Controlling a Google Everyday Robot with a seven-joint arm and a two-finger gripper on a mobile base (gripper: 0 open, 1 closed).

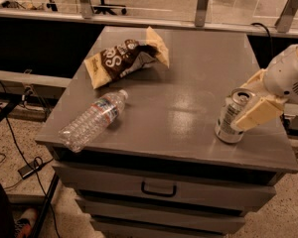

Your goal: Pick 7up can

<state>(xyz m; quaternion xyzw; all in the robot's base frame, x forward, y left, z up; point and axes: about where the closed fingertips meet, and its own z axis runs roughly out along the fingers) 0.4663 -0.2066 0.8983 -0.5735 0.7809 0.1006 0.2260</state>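
Observation:
The 7up can (228, 119), silver with a white label and a pull-tab top, stands upright near the right front of the grey cabinet top (188, 103). My gripper (250, 99) reaches in from the right at the height of the can's top. Its cream fingers are spread apart. The near finger (259, 115) lies against the can's right side and the far finger (253, 80) sits just behind the can's rim. The can rests on the surface and is not lifted.
A clear plastic water bottle (93, 120) lies on its side at the front left. A crumpled brown and cream chip bag (125, 57) lies at the back left. The cabinet's right edge is close to the can. Drawers (159, 188) face the front.

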